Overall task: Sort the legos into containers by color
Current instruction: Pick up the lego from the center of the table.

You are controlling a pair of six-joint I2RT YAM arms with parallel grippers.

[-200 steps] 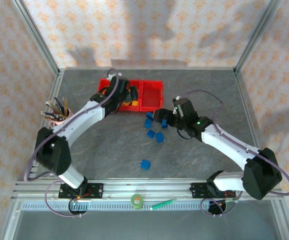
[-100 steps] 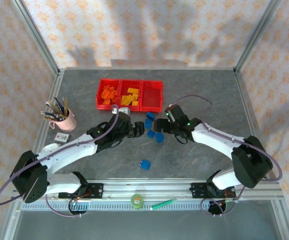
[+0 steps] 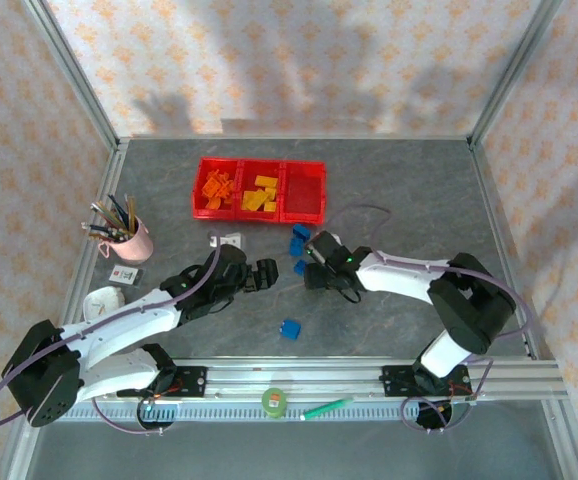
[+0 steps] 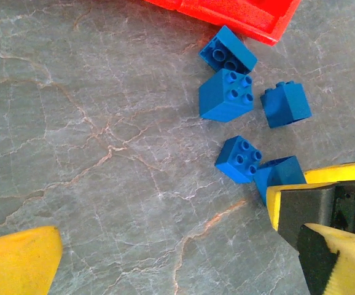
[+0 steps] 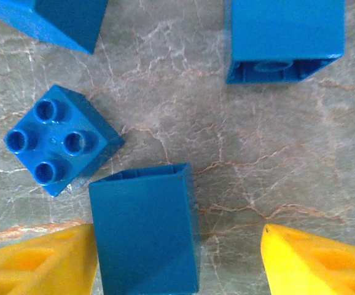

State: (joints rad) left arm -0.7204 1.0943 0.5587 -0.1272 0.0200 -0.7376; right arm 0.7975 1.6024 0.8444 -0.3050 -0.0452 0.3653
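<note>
Grey marbled tabletop [image 3: 399, 180], papered walls [image 3: 299, 60] behind. Left gripper [image 3: 265, 273] hangs low, its jaws spread wide with nothing between them. A second ago it was over the containers [image 3: 304, 192]; now they lie well beyond it, with orange legos [image 3: 216, 190] in the left bin and yellow ones [image 3: 259, 193] in the middle. Just right of its fingertips sit loose blue legos [image 4: 225, 95], square and studded. Right gripper [image 5: 179, 232] has dropped onto them and narrowed. A blue brick [image 5: 145, 227], lying on its side, sits between the fingers, touching one with a gap to the other, not yet clamped.
</note>
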